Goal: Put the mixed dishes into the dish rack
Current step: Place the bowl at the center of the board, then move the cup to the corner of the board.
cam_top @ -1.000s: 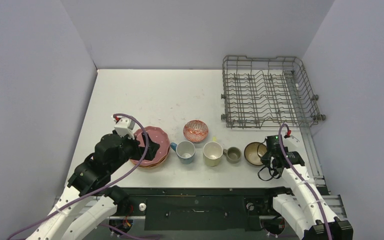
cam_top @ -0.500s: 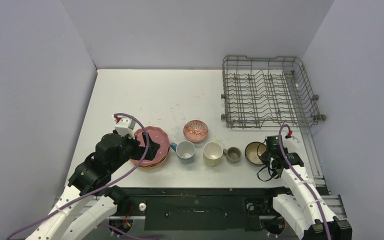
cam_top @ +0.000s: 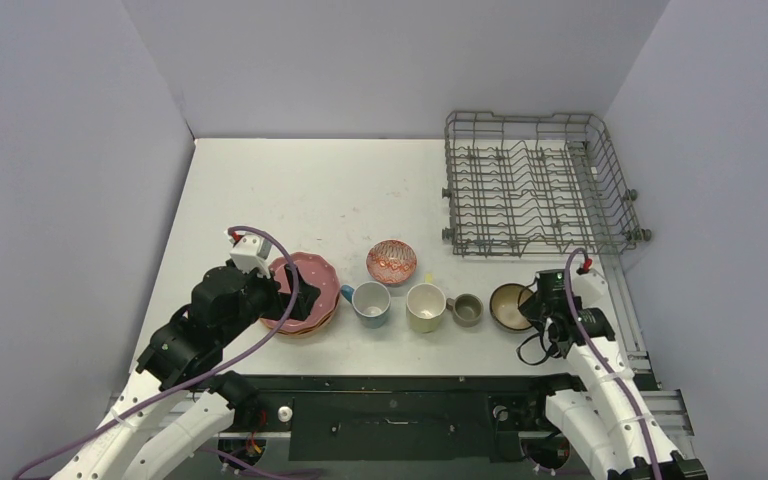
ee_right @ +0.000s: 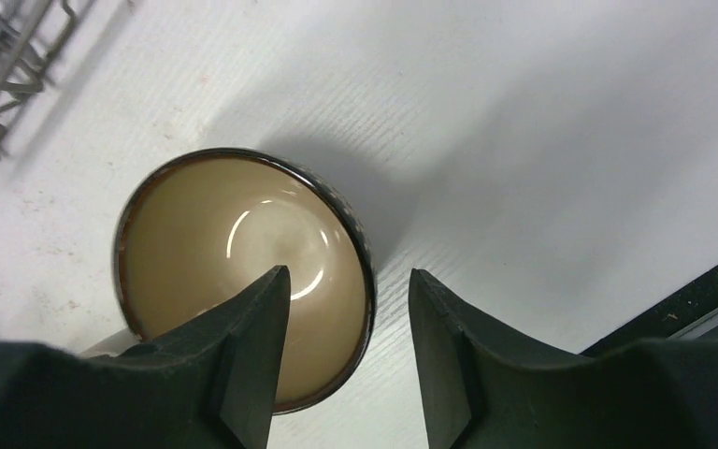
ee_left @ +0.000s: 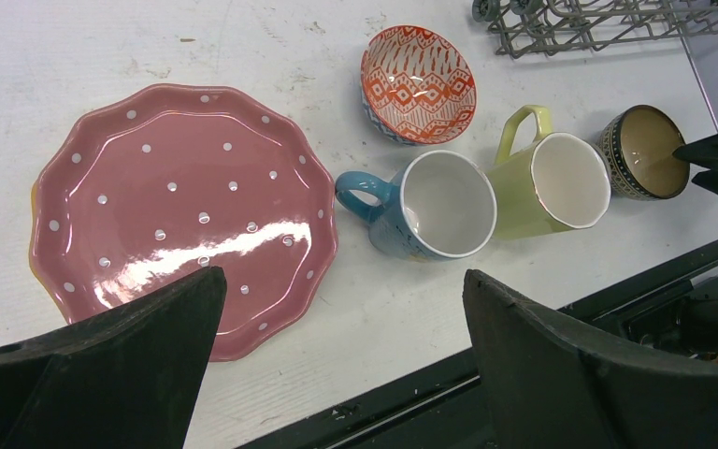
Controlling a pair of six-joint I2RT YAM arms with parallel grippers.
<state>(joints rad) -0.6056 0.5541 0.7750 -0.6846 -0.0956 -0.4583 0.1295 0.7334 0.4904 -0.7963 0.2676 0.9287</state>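
Observation:
The dishes stand in a row near the front edge. They are a pink white-dotted plate (cam_top: pixel 310 275) on a stack, a red patterned bowl (cam_top: pixel 391 262), a light-blue mug (cam_top: pixel 371 303), a pale-yellow mug (cam_top: pixel 425 306), a small olive mug (cam_top: pixel 467 309) and a dark-brown bowl (cam_top: pixel 506 306). The grey wire dish rack (cam_top: pixel 535 185) sits at the far right. My left gripper (ee_left: pixel 343 281) hangs open over the pink plate's (ee_left: pixel 182 206) near edge, holding nothing. My right gripper (ee_right: pixel 346 281) is open and straddles the brown bowl's (ee_right: pixel 215 243) near rim, one finger over the inside.
Walls close in the table on the left, back and right. A black rail (cam_top: pixel 400 395) runs along the front edge between the arm bases. The blue mug (ee_left: pixel 439 206), yellow mug (ee_left: pixel 561 182) and red patterned bowl (ee_left: pixel 418 82) lie just right of the left gripper.
The right gripper's jaws have opened from nearly shut and its wrist has edged right, away from the brown bowl. The left arm and the dishes have not moved.

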